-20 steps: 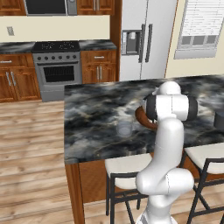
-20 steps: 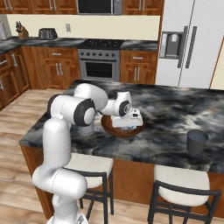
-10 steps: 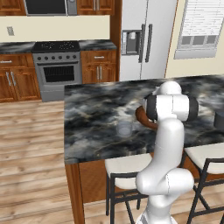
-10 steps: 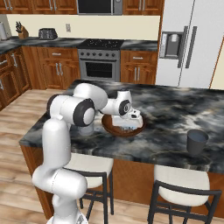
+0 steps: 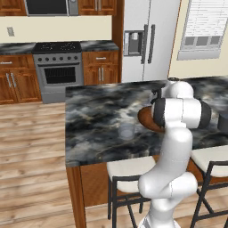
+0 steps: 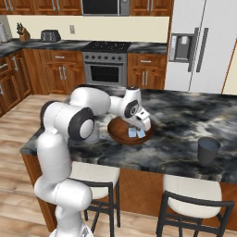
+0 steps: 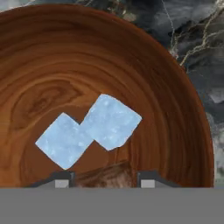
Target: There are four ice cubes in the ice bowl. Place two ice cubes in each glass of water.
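The ice bowl (image 7: 52, 57), wide and of reddish-brown wood, lies right under my hand. Two pale blue ice cubes (image 7: 111, 120) (image 7: 64, 140) rest corner to corner on its floor. My gripper (image 7: 106, 179) hangs just above them, closed on a brownish-looking cube held between its two dark tips. From the right base view the gripper (image 6: 142, 126) reaches down into the bowl (image 6: 121, 133) beside the cubes (image 6: 132, 133). A clear glass of water (image 5: 127, 130) stands on the counter left of the bowl (image 5: 145, 117). A darker glass (image 6: 208, 149) stands far to the right.
The bowl sits on a dark marbled island counter (image 5: 98, 116) whose near edge is lined with two stools (image 6: 194, 203). My own white arm (image 5: 178, 116) blocks most of the bowl in the left base view. A stove and a fridge stand along the back wall.
The hand has risen a little. The other cubes and the glasses have not moved.
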